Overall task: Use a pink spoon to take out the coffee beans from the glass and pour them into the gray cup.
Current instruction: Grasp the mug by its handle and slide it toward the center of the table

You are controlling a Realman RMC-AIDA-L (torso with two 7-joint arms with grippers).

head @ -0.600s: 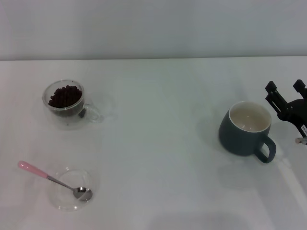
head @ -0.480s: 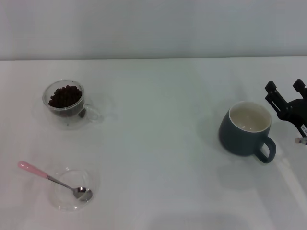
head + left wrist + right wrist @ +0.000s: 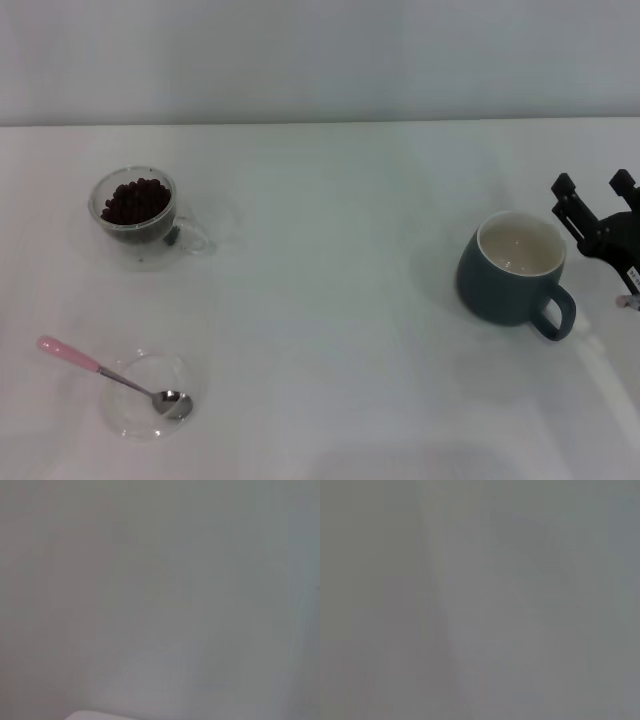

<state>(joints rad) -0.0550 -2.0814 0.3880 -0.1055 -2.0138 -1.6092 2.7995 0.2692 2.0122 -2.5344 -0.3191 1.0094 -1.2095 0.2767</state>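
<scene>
Only the head view gives us anything to work with: both wrist views show nothing but a blank grey-white surface, no object in either. From above, the white table (image 3: pixel 330 300) carries four items. Far left, one small clear double-walled glass (image 3: pixel 137 214) with a loop handle, holding a heap of dark brown coffee beans (image 3: pixel 133 201). Near left, well apart from it, one shallow clear glass dish (image 3: pixel 152 394), and resting in it one pink spoon (image 3: pixel 112 376), its shiny metal bowl down inside the dish, its pale pink handle sticking out over the rim toward the left edge. Over on the right, one dark blue-gray ceramic cup (image 3: pixel 513 268) with a cream-white inside, standing upright, handle pointing to the near right.

The right pincer (image 3: pixel 595 187) sits at the right edge, just beside the gray cup and beyond its handle, two black fingers spread apart, nothing between them, touching nothing. The left pincer does not appear in any view.
</scene>
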